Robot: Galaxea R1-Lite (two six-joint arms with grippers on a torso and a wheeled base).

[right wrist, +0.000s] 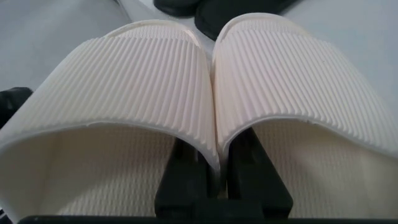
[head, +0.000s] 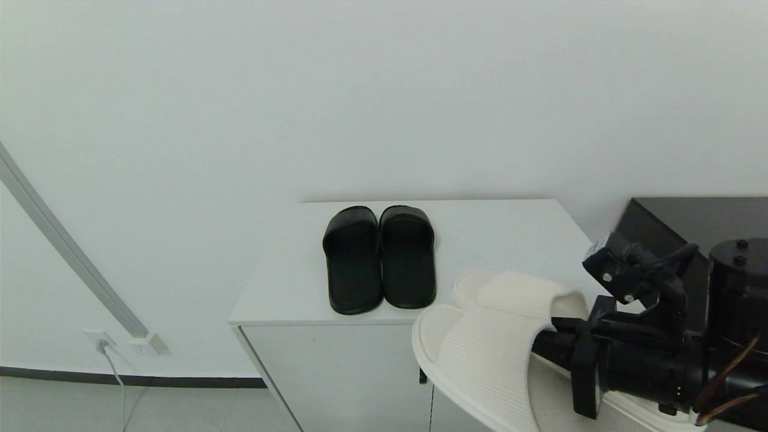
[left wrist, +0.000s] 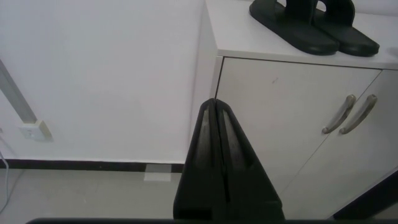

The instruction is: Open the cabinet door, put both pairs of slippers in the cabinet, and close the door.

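A pair of black slippers (head: 380, 259) (left wrist: 314, 25) stands side by side on top of the white cabinet (head: 282, 300) (left wrist: 273, 118), toes toward the wall. The cabinet's doors look closed, their two metal handles (left wrist: 349, 114) next to each other. My right gripper (head: 555, 333) (right wrist: 219, 165) is shut on the pair of white ribbed slippers (head: 492, 342) (right wrist: 205, 106), pinching their adjoining inner edges. It holds them in the air before the cabinet's right front corner. My left gripper (left wrist: 216, 109) is shut on nothing, low down in front of the cabinet's left front edge.
A dark, low piece of furniture (head: 690, 219) stands right of the cabinet against the wall. On the left wall are a slanted grey cable duct (head: 60, 240) and a socket (head: 99, 342) with a cable hanging to the floor.
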